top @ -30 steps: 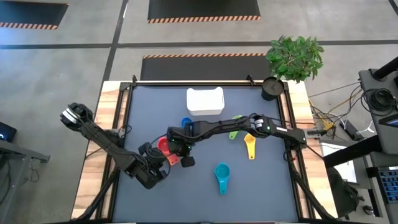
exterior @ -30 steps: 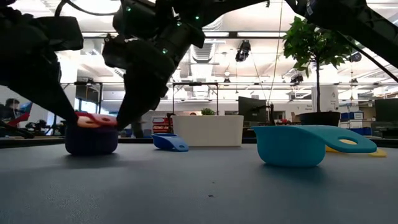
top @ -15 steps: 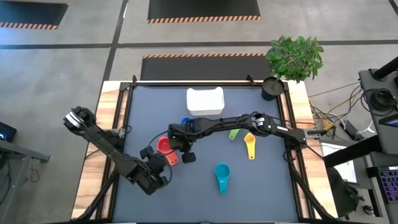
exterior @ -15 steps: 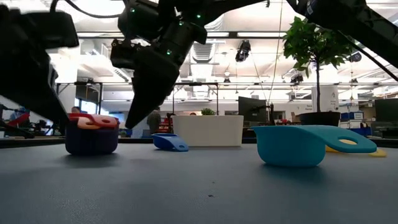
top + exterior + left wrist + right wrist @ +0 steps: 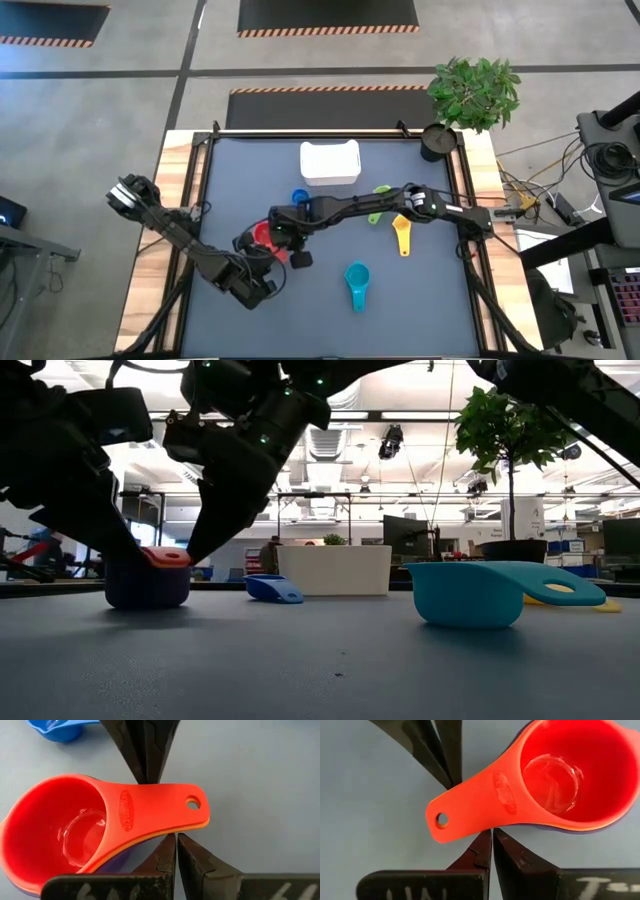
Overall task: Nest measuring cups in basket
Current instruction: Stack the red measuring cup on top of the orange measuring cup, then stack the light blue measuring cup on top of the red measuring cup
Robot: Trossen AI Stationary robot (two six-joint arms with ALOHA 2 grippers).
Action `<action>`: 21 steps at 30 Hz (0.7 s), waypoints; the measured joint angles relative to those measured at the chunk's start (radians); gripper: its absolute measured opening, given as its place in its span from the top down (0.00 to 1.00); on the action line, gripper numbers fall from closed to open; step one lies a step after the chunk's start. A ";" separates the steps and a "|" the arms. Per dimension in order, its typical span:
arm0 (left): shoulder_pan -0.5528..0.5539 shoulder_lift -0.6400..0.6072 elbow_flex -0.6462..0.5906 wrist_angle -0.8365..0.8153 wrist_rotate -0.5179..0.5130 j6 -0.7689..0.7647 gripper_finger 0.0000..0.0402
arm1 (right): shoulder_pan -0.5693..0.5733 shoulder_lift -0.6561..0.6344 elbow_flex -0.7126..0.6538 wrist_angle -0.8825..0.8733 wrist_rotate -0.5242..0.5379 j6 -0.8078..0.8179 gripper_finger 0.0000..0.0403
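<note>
The worktop (image 5: 420, 290) is dark slate grey with pale wood strips along its sides. On it, a red measuring cup (image 5: 75, 827) sits in an orange cup (image 5: 192, 826) whose edge shows as a thin line below it, both in a dark purple cup (image 5: 147, 585). A blue cup (image 5: 298, 197), a green cup (image 5: 378, 190), a yellow cup (image 5: 401, 235) and a teal cup (image 5: 357, 282) lie apart. The basket (image 5: 330, 163) is plain white. A black round pot holds a green leafy plant (image 5: 476, 90). Both arms are black, each claw's fingers (image 5: 200, 865) matte black. Floor mats (image 5: 327, 14) are black with orange-and-white striped edges.
</note>
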 joint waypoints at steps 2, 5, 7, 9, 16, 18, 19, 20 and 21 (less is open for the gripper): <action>0.002 0.000 0.000 0.001 0.001 -0.001 1.00 | 0.005 0.000 -0.001 -0.002 0.004 0.000 0.98; 0.002 0.000 0.000 0.001 0.008 -0.001 1.00 | 0.009 0.000 -0.001 -0.003 0.008 0.000 0.98; 0.002 0.000 0.002 -0.005 0.007 0.003 1.00 | 0.008 0.000 -0.001 -0.009 0.008 -0.003 0.98; 0.002 -0.007 0.016 -0.030 0.010 0.014 1.00 | 0.001 -0.004 -0.001 -0.027 0.016 -0.008 0.98; -0.052 -0.094 0.174 -0.379 -0.008 0.101 1.00 | -0.028 -0.085 -0.002 -0.181 0.091 -0.040 0.98; -0.058 -0.137 0.210 -0.428 -0.053 0.183 1.00 | -0.034 -0.111 -0.001 -0.223 0.095 -0.037 0.98; -0.060 -0.164 0.218 -0.430 -0.078 0.232 1.00 | -0.036 -0.123 -0.002 -0.249 0.095 -0.031 0.98; -0.060 -0.194 0.222 -0.424 -0.102 0.287 1.00 | -0.037 -0.136 -0.002 -0.273 0.095 -0.022 0.98; -0.060 -0.226 0.223 -0.410 -0.127 0.342 1.00 | -0.038 -0.153 -0.003 -0.295 0.095 -0.009 0.98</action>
